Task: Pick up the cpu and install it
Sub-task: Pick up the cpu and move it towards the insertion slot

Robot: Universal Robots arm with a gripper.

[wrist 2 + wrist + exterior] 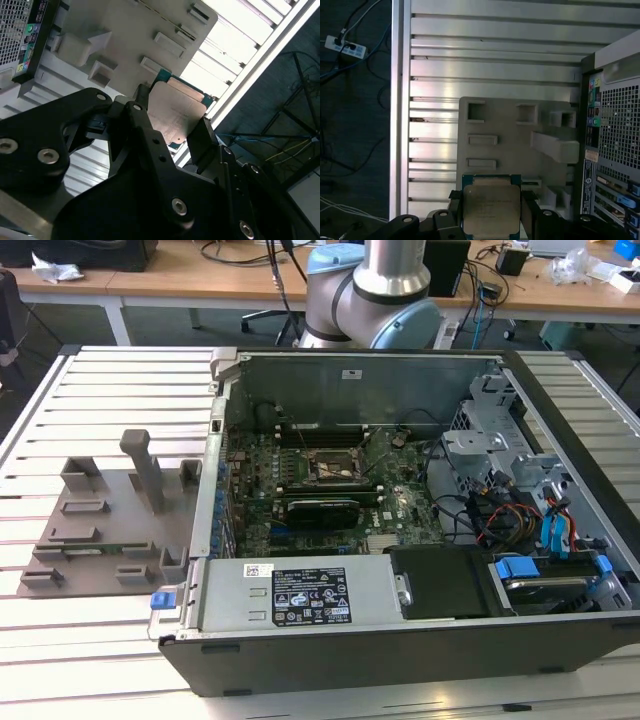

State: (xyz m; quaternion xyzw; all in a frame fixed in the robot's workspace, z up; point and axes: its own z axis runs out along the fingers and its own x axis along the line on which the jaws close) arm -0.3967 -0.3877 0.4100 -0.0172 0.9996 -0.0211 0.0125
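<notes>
End effector (491,220) gripped the cpu (491,209), a finger (454,202) on each of two opposite edges. The silvery lid faced both wrist cameras. The chip was near square with no clear long axis, its edges parallel to the grey holder plate (510,132) behind it. The plate lay on the slatted bench (495,75) beside the open computer case (400,640).

We see the cpu (491,209) with a pale silvery top and a teal-green rim, and the gripper (492,220) in black with silver screw heads. The holder plate (520,135) is plain grey, and the table (495,65) is silvery-white in parallel stripes. In the exterior view the motherboard (300,490) is green, the case (400,650) black, the clips (515,568) blue, and the arm (375,300) light blue and silver.
</notes>
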